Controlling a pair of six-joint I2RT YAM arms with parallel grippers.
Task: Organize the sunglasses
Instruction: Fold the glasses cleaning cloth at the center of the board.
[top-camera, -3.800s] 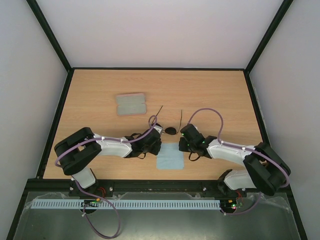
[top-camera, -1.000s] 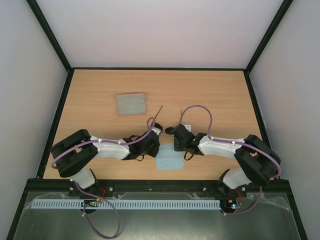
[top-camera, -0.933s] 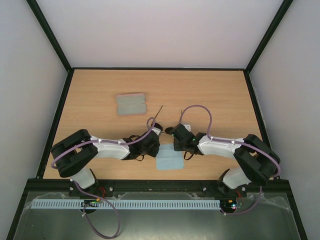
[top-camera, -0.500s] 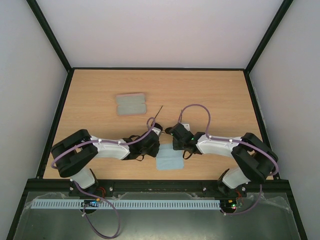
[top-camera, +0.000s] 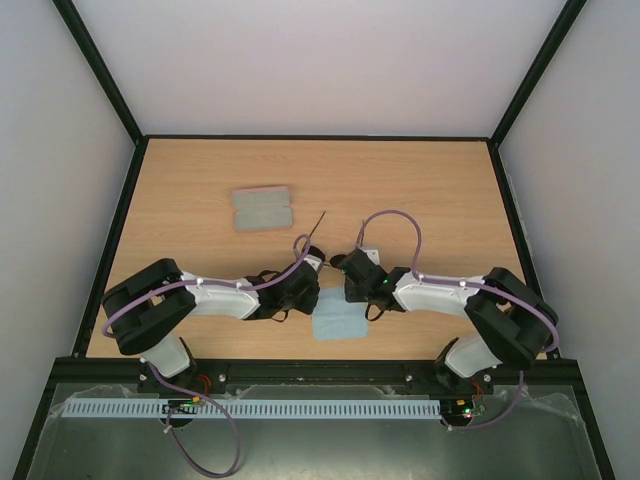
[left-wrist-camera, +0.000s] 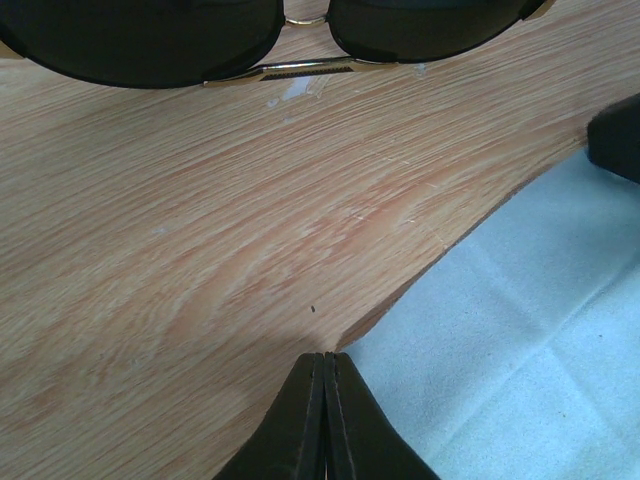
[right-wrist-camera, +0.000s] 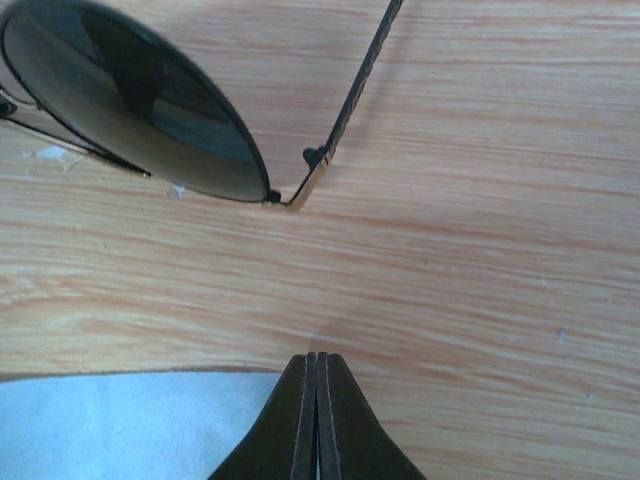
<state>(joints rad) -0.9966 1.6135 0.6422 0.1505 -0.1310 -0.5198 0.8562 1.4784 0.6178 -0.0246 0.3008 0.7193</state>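
The sunglasses lie on the wooden table between my two grippers. Parts of the thin temple arms and dark lenses show in the top view. The dark lenses fill the top of the left wrist view. One lens and its temple hinge show in the right wrist view. My left gripper is shut, its tip resting at the corner of the light blue cloth. My right gripper is shut, its tip on the table at the cloth's top edge, just below the lens.
The light blue cloth lies flat near the front edge, just below both grippers. The open pink case with grey lining lies further back and to the left. Black frame rails border the table.
My right gripper has moved left, close to the sunglasses and beside the right lens. The left arm has barely moved. The cloth has not moved.
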